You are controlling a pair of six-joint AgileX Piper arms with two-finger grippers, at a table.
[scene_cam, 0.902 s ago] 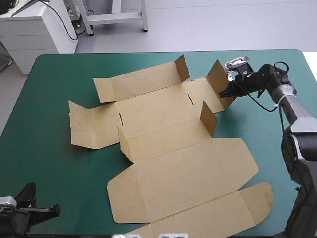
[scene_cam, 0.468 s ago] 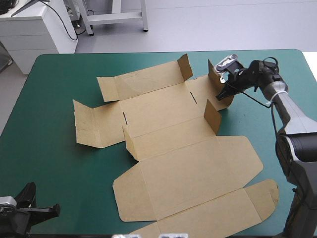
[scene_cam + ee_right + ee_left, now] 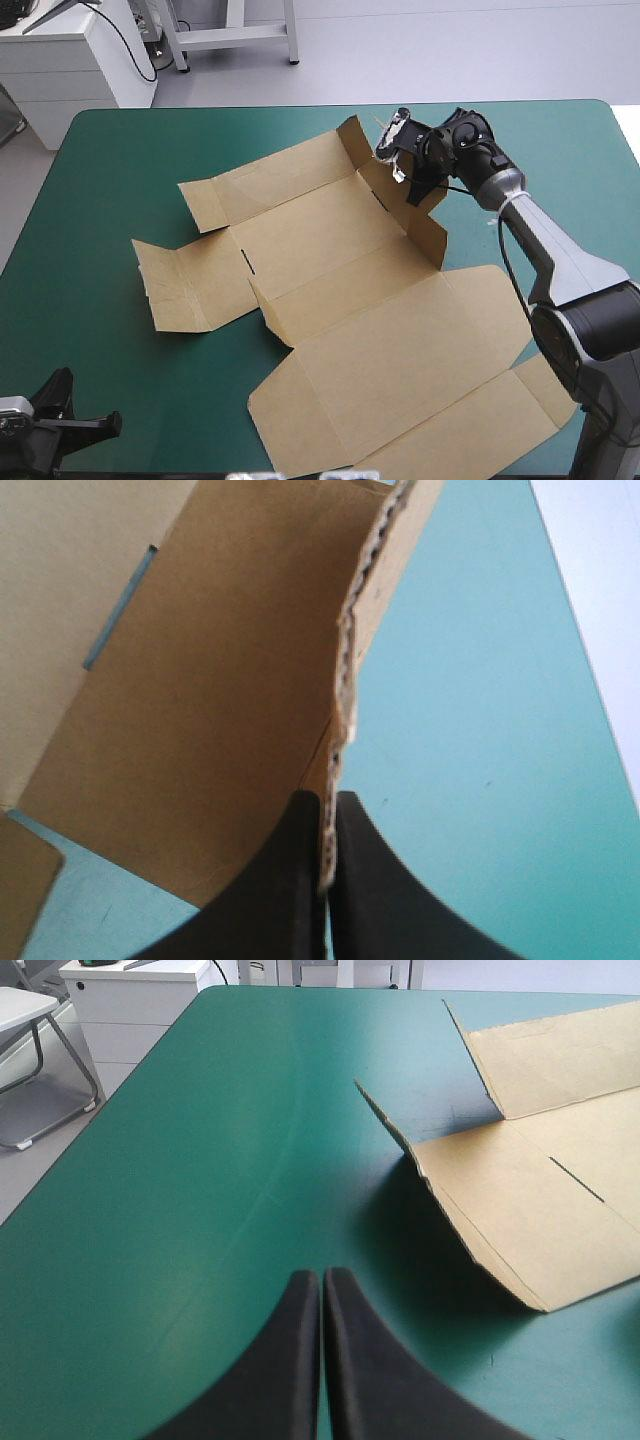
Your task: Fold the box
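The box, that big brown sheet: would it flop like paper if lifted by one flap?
Probably fairly stiff: the box shows a corrugated edge where the right gripper pinches it. It likely hinges at its creases, where flaps stand up. Seems light, being one thin sheet.

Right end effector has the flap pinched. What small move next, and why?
Probably tip the flap inward over the box: the right end effector is shut on it and it stands raised, while the left end effector sits shut, off the board.
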